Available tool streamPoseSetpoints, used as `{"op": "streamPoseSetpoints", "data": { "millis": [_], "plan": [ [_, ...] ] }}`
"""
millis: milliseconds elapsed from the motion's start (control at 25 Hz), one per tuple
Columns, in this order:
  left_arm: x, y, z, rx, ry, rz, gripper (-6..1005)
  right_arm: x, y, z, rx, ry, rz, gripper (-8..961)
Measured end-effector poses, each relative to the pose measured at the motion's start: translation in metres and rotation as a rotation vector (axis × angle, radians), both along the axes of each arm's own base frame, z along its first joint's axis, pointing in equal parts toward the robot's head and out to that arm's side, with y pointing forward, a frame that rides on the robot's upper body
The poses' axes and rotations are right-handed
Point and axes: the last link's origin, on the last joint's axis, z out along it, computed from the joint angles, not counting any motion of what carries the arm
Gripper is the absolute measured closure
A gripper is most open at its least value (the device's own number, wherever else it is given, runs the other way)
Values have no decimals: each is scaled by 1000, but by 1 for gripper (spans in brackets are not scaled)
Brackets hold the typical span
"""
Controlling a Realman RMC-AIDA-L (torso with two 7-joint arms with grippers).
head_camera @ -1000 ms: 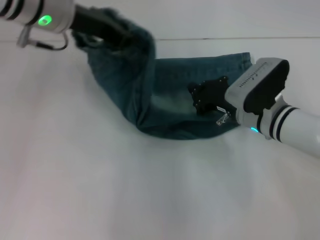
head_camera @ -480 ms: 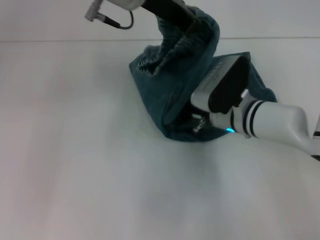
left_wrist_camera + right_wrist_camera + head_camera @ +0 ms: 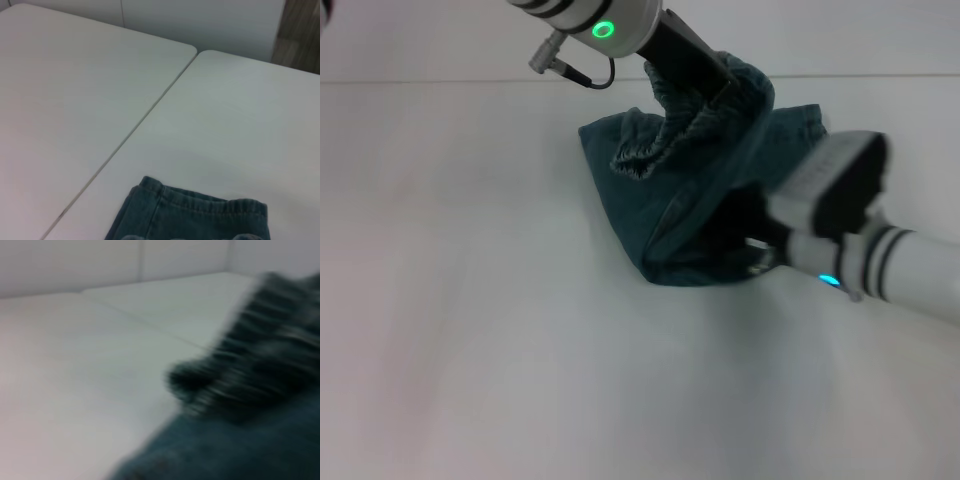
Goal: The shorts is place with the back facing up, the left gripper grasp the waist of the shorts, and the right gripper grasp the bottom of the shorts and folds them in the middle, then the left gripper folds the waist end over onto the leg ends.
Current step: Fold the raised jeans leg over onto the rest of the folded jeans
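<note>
- Shorts [image 3: 710, 200]: dark teal denim, lying on the white table [image 3: 470, 330] right of centre in the head view, partly folded, with a creased fold edge along the near side.
- Left gripper [image 3: 720, 88]: coming in from the top of the head view on the arm with the green light, clenched on the waist of the shorts. The elastic waistband [image 3: 660, 140] is bunched and hanging lifted off the table, draping over the rest of the fabric.
- Left wrist view is showing a flat denim edge [image 3: 200, 210] with a gathered hem lying on the table, beside the seam where two table panels meet [image 3: 145, 120]. Own fingers are not showing there.
- Right gripper [image 3: 745, 240]: sitting low at the near right side of the shorts, against the fabric by the fold. Fingers are buried in shadow and motion blur, so cannot tell whether it is gripping or released.
- Right arm body [image 3: 840, 215] is overlapping the right part of the shorts in the head view, with the white forearm running off the right edge.
- Right wrist view is showing blurred denim filling one corner, with a ribbed band [image 3: 250, 365] standing above the table surface.
</note>
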Motion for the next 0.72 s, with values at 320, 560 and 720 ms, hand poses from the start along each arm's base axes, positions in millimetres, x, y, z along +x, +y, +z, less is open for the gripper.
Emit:
{"op": "streamPoseSetpoints", "data": {
  "millis": [320, 560, 720],
  "plan": [
    [3, 0, -15, 9, 14, -29, 894, 58, -55, 76, -18, 212, 27, 955],
    [20, -6, -40, 1, -16, -89, 888, 61, -101, 108, -168, 282, 108, 955],
    [31, -14, -63, -18, -44, -127, 883, 57, -107, 108, -220, 295, 125, 955]
  ]
}}
